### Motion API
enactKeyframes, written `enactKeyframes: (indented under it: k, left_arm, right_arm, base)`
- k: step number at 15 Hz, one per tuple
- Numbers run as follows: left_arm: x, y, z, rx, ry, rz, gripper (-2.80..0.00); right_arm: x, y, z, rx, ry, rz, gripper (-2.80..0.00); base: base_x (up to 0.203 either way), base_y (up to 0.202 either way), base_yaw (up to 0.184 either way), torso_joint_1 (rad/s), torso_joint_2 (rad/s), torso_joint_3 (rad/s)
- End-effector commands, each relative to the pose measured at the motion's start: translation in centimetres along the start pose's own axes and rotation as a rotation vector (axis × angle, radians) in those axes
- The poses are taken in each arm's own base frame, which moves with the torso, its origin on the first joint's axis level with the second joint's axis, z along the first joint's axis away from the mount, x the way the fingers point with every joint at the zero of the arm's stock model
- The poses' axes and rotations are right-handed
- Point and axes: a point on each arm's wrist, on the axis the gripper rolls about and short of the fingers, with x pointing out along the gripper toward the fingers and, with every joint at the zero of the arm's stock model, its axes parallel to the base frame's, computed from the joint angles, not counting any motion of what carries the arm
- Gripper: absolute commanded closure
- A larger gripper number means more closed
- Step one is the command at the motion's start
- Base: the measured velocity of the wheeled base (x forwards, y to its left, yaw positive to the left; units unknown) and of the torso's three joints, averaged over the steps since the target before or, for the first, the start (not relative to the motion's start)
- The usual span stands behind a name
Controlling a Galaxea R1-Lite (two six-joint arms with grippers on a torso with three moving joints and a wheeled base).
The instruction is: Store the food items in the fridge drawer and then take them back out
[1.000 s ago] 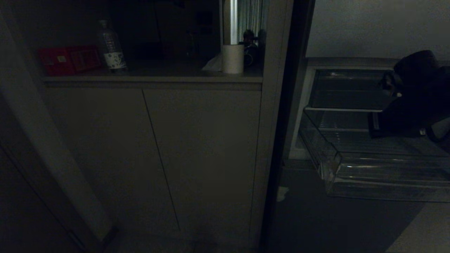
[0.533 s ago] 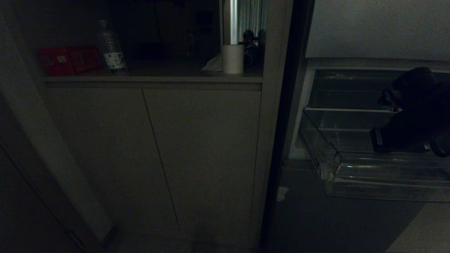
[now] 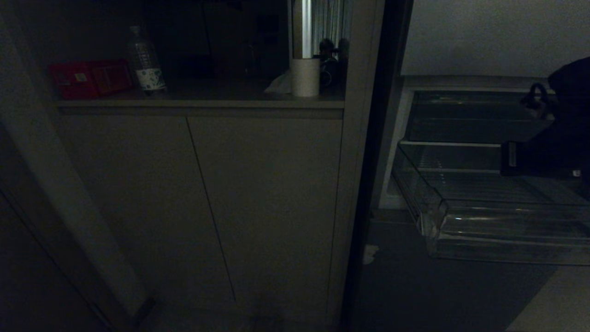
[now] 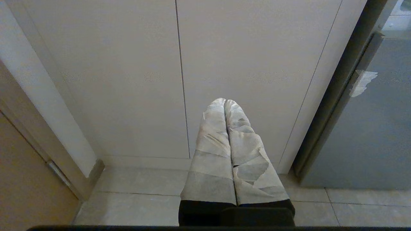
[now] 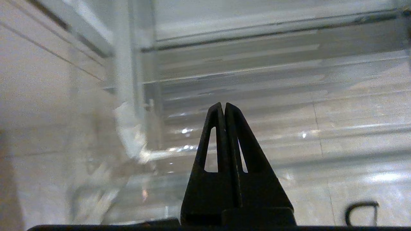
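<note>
- Clear plastic forms the fridge drawer, which stands pulled out from the fridge; its raised front lip faces the robot.
- Right gripper: black fingers pressed flat together, tips touching, nothing between them.
- Position of the right gripper: over the drawer interior, pointing down into it. In the right wrist view the transparent floor and walls of the drawer lie directly beyond the fingertips.
- In the head view the right arm shows as a dark mass at the right edge, above the rear part of the drawer; the fingertips themselves cannot be made out there.
- Red food items: none can be made out in the drawer or near either gripper.
- Left gripper: fingers wrapped in whitish tape, closed against each other, holding nothing.
- Position of the left gripper: low, pointing toward the pale cabinet doors, with the tiled floor below it and the dark grey fridge panel off to one side.
- Well apart from both grippers, the shelf above the cabinets carries a red box, a water bottle and a paper roll.
</note>
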Motion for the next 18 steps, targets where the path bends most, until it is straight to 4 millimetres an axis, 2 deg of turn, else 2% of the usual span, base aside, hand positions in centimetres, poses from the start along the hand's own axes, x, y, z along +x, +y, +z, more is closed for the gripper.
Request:
enactKeyframes:
  k: [1,3,5,6,7,9,10,11,13,16,18]
  left_arm:
    - [0.0,0.0,0.0,0.000,0.002,0.001,0.00]
    - [0.0,0.0,0.0,0.000,0.002,0.001,0.00]
    - [0.0,0.0,0.0,0.000,0.002,0.001,0.00]
    - [0.0,0.0,0.0,0.000,0.002,0.001,0.00]
    - [0.0,0.0,0.0,0.000,0.002,0.001,0.00]
    - [0.0,0.0,0.0,0.000,0.002,0.001,0.00]
    - [0.0,0.0,0.0,0.000,0.002,0.001,0.00]
    - [0.0,0.0,0.0,0.000,0.000,0.001,0.00]
    - [0.0,0.0,0.0,0.000,0.000,0.001,0.00]
    - [0.0,0.0,0.0,0.000,0.000,0.001,0.00]
    - [0.0,0.0,0.0,0.000,0.000,0.001,0.00]
  right_arm:
    - [-5.6,-0.6,-0.8,0.006,-0.109,0.041,0.00]
    - [-11.2,-1.5,-3.2,-0.022,-0.230,0.086,0.00]
    - [-16.4,-3.1,-7.2,-0.060,-0.352,0.114,0.00]
    - [-19.0,-4.2,-10.0,-0.074,-0.422,0.126,0.00]
    - [-20.8,-5.1,-12.8,-0.086,-0.476,0.133,0.00]
    - [-22.6,-6.8,-18.4,-0.110,-0.559,0.140,0.00]
    - [-23.0,-7.6,-21.7,-0.128,-0.607,0.142,0.00]
    - [-22.0,-8.1,-24.8,-0.152,-0.612,0.136,0.00]
    - [-18.9,-8.6,-29.4,-0.201,-0.594,0.131,0.00]
    - [-14.7,-8.7,-34.2,-0.316,-0.588,0.183,0.00]
    - [-12.5,-8.6,-35.7,-0.331,-0.577,0.186,0.00]
  base:
    - [0.000,0.000,0.000,0.000,0.00,0.000]
    - [0.000,0.000,0.000,0.000,0.00,0.000]
    - [0.000,0.000,0.000,0.000,0.00,0.000]
    - [0.000,0.000,0.000,0.000,0.00,0.000]
    - [0.000,0.000,0.000,0.000,0.00,0.000]
    - [0.000,0.000,0.000,0.000,0.00,0.000]
    - [0.000,0.000,0.000,0.000,0.00,0.000]
    - [0.000,0.000,0.000,0.000,0.00,0.000]
    - [0.000,0.000,0.000,0.000,0.00,0.000]
    - [0.000,0.000,0.000,0.000,0.00,0.000]
    - [0.000,0.000,0.000,0.000,0.00,0.000]
